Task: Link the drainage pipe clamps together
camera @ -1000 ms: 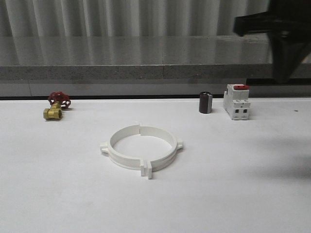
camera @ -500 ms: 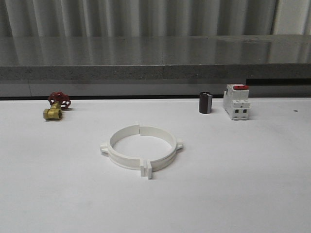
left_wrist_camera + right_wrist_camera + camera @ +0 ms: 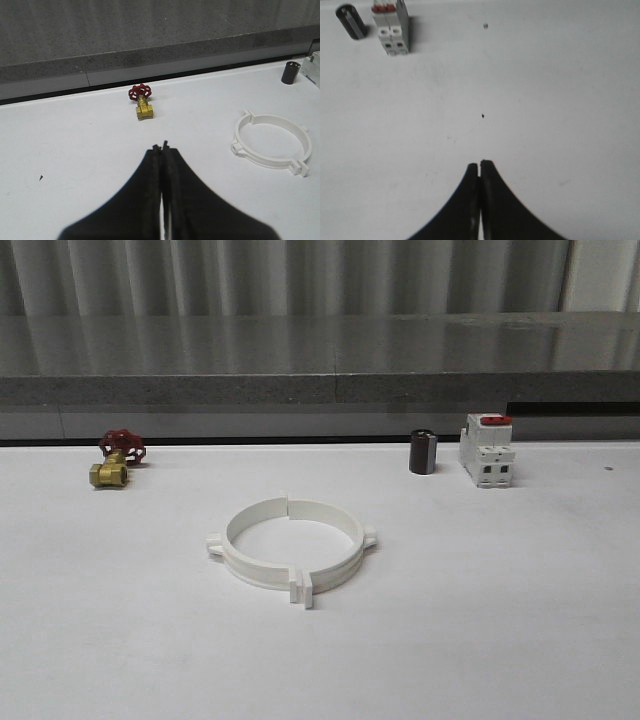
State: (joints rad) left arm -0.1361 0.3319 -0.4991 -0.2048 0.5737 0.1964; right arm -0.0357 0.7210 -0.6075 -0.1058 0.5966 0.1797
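Drainage pipe clamps (image 3: 291,553) form one ring; left pincer (image 3: 161,148) and right pincer (image 3: 480,163) pressed together

On the white table (image 3: 520,620) lie two white drainage pipe clamps (image 3: 290,552), set end to end as a single ring. There is one brass valve (image 3: 115,460) with a red handwheel, one dark cylinder (image 3: 423,452) and one white breaker (image 3: 487,450) with a red switch. Two black grippers show, the left gripper (image 3: 162,147) and the right gripper (image 3: 479,163), one in each wrist view.
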